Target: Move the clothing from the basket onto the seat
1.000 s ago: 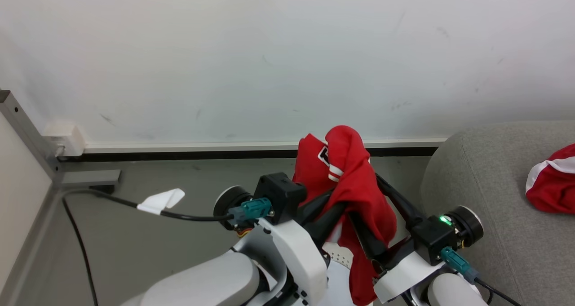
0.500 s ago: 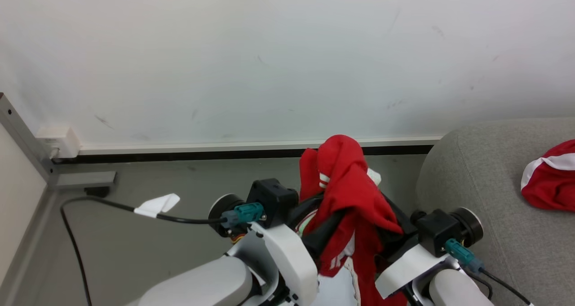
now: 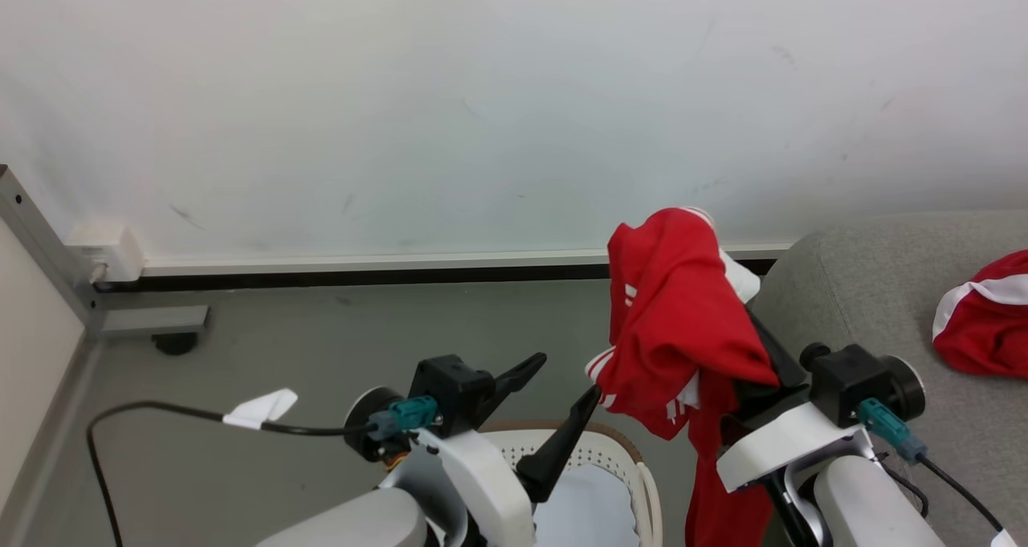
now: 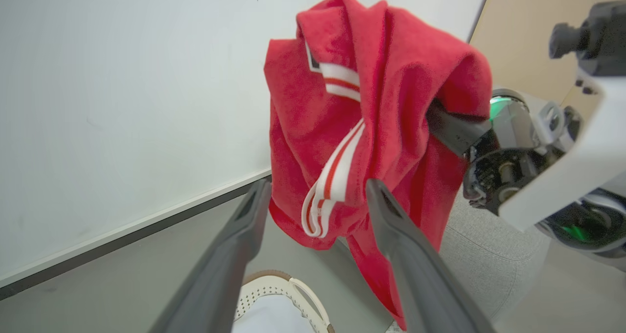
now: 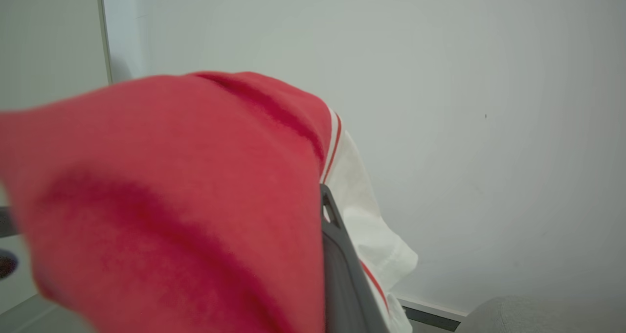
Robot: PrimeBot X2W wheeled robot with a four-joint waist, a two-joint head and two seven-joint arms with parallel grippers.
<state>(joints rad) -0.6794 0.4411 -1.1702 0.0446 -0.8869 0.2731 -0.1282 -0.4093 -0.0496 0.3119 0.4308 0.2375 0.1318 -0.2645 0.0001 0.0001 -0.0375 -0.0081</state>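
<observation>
Right gripper (image 3: 759,354) is pinching the red clothing (image 3: 683,322), which is hanging aloft between the basket (image 3: 634,467) and the grey seat (image 3: 867,290); left gripper (image 3: 566,382) is standing with jaws spread wide, gripping nothing, just beside the fabric.

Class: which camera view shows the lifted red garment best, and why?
The left wrist view: nearly all of the clothing shows, sharp, with stripes and folds clear. The head view cuts it at the bottom edge. The right wrist view gives a close red blur.
</observation>
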